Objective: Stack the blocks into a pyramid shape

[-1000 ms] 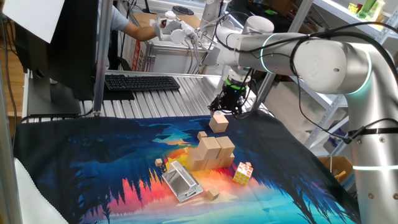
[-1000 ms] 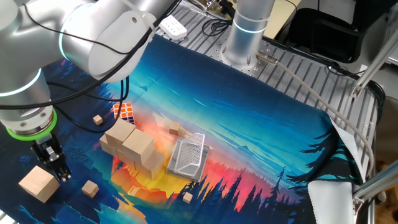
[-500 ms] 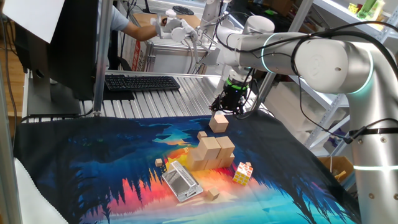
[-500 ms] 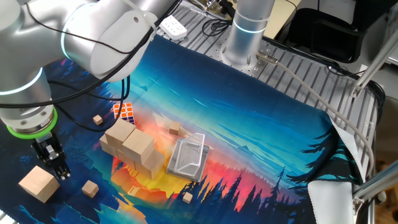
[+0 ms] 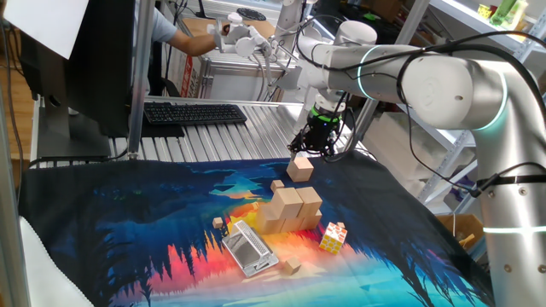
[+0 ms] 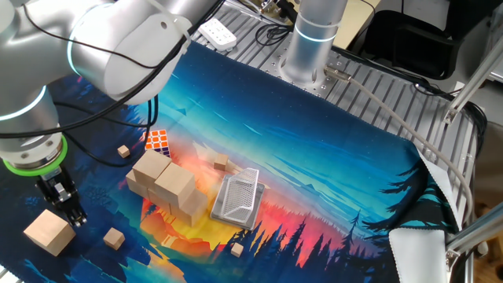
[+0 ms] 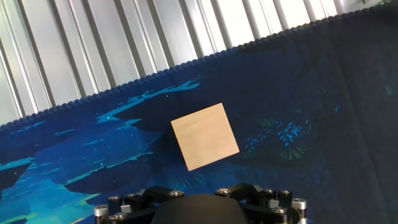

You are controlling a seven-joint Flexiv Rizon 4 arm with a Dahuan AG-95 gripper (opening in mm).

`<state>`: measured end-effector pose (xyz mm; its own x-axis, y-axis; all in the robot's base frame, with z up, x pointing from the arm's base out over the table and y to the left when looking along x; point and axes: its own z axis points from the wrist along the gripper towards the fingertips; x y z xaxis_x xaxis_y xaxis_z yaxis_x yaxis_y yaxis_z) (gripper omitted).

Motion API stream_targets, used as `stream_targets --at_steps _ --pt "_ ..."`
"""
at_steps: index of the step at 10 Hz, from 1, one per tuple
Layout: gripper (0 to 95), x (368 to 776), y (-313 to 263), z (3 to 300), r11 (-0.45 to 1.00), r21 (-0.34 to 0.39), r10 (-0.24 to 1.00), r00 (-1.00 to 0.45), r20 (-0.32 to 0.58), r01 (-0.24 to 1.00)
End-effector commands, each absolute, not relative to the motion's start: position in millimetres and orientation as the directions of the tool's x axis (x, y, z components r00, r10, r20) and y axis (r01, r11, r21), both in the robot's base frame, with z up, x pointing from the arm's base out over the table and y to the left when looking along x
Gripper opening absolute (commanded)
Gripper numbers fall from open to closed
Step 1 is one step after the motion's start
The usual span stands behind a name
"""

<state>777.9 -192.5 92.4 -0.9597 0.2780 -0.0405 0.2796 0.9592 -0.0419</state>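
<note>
One tan block (image 5: 299, 168) lies alone on the printed cloth near its far edge, also seen as the lone block (image 6: 49, 231) and, from above, as the block (image 7: 205, 144). The other blocks (image 5: 290, 210) stand bunched together mid-cloth, some resting on others; the same cluster of blocks (image 6: 165, 185) shows from the other side. My gripper (image 5: 314, 143) hangs just above and behind the lone block, open and holding nothing. It shows again as the gripper (image 6: 64, 207) beside that block. In the hand view the black housing (image 7: 199, 208) and parts of the spread fingers show; the fingertips are out of frame.
A multicoloured puzzle cube (image 5: 333, 237) and a small metal grater (image 5: 250, 248) lie beside the cluster. Tiny wooden cubes (image 6: 114, 237) are scattered around. Behind the cloth edge (image 7: 155, 78) runs ribbed metal table (image 7: 93, 43), with a keyboard (image 5: 194, 112) and a person's arm (image 5: 183, 38).
The arm has shifted slightly over the lone block, the gripper staying open. No block has moved.
</note>
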Motion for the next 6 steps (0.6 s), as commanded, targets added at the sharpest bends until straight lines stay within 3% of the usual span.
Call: stream_targets --at_steps 1,6 --pt "95.0 776.7 -191.7 92.0 0.96 -0.042 0.277 -0.96 -0.041 0.278" --pt "95.0 776.7 -191.8 90.1 0.956 -0.031 0.291 -0.956 -0.031 0.292"
